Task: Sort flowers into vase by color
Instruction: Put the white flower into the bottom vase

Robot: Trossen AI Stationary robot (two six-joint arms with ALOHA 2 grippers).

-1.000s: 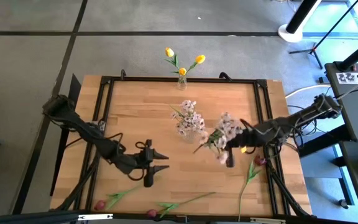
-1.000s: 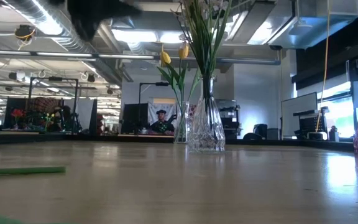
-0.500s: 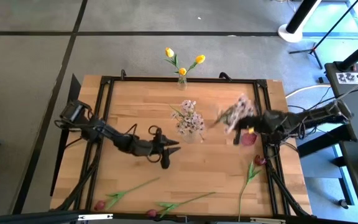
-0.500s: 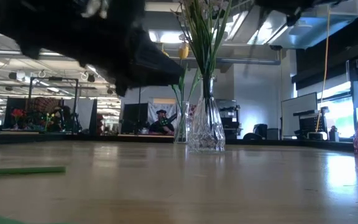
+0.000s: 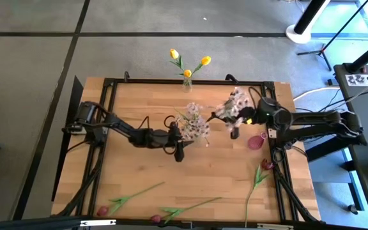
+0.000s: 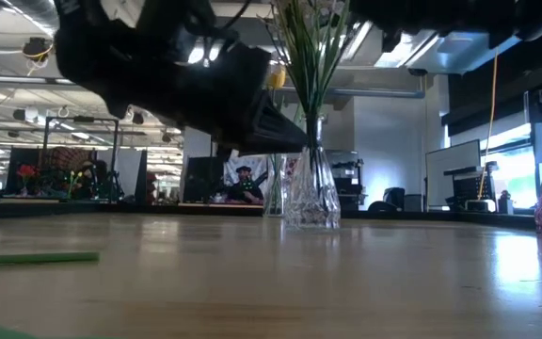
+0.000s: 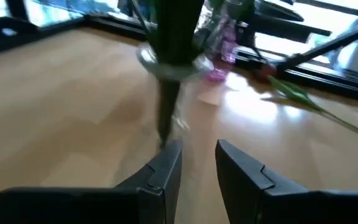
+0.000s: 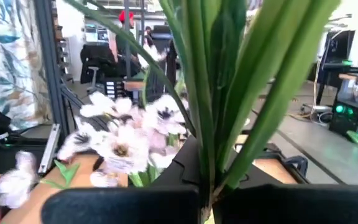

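No legible brand or label anywhere on the vases or flowers; white markings on the dark box [image 5: 361, 79] right of the table too small to read. Three vases on the wooden table [image 5: 139, 105]. Clear glass vase [image 6: 312, 193] at table centre, filled with a spray of white-pink blossoms [image 5: 195, 122] on green stems. Small clear vase [image 5: 186, 85] at the far edge, holding yellow tulips [image 5: 188, 62]. Pink vase [image 5: 256, 142] near the right edge; contents not discernible. Left gripper [image 7: 198, 163] low over the table, just beside the centre vase on its left, fingers parted with a narrow gap, holding nothing. Right gripper [image 5: 240, 119] raised between the centre vase and the pink vase, fingers clamped on the stems of a second blossom spray [image 8: 120, 140], flower heads pointing toward the far edge and the centre vase. Red-pink tulips loose on the table: one [image 5: 257, 176] near the right edge below the pink vase, two more [image 5: 128, 197] [image 5: 184, 209] along the near edge, stems flat on the wood. A green stem [image 6: 34, 257] lying flat at the left in the low view. Person [image 6: 244, 184] seated far back in the room behind the table.
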